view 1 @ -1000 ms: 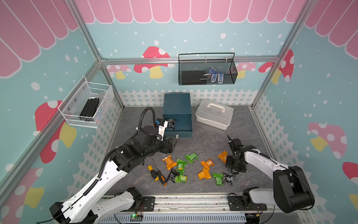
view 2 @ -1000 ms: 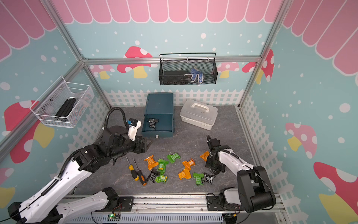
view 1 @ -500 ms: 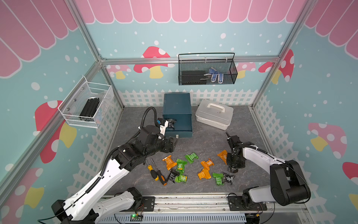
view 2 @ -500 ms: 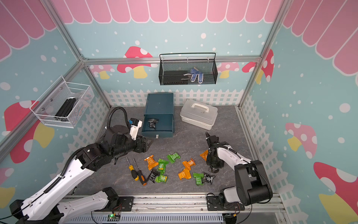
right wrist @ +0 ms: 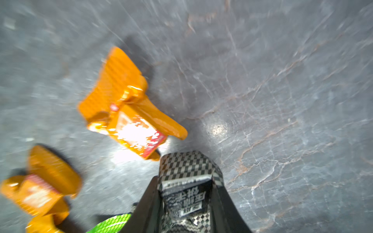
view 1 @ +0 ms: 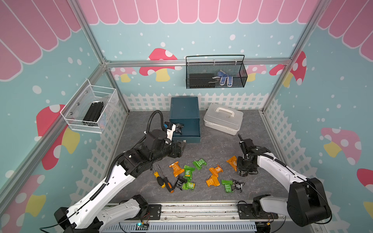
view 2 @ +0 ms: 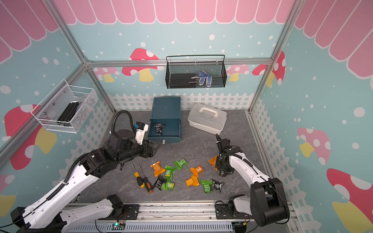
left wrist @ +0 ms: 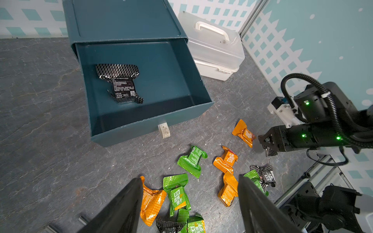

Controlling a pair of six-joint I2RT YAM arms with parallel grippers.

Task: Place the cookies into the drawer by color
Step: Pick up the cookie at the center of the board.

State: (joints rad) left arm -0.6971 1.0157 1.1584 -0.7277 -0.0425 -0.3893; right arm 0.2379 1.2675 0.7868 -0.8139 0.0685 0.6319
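The drawer [view 1: 184,107] stands at the back with its top tray [left wrist: 153,121] pulled out, and one black cookie [left wrist: 119,82] lies inside. Orange, green and black cookies lie scattered on the table, among them an orange one [view 1: 176,168], a green one [view 1: 198,163] and a black one [view 1: 238,184]. My right gripper [right wrist: 185,181] is shut on a black cookie [right wrist: 184,193] low over the table, beside an orange cookie [right wrist: 129,113]. In both top views it sits at the right [view 1: 243,172] [view 2: 222,173]. My left gripper [left wrist: 189,181] hangs open and empty in front of the drawer [view 1: 181,147].
Two screwdrivers [view 1: 161,179] lie left of the cookies. A pale grey case [view 1: 223,119] with a white handle stands right of the drawer. A black wire basket [view 1: 216,74] hangs on the back wall and a white one [view 1: 90,109] on the left wall.
My right gripper's jaws have closed on the black cookie beside the orange one. The left gripper has not moved and stays open.
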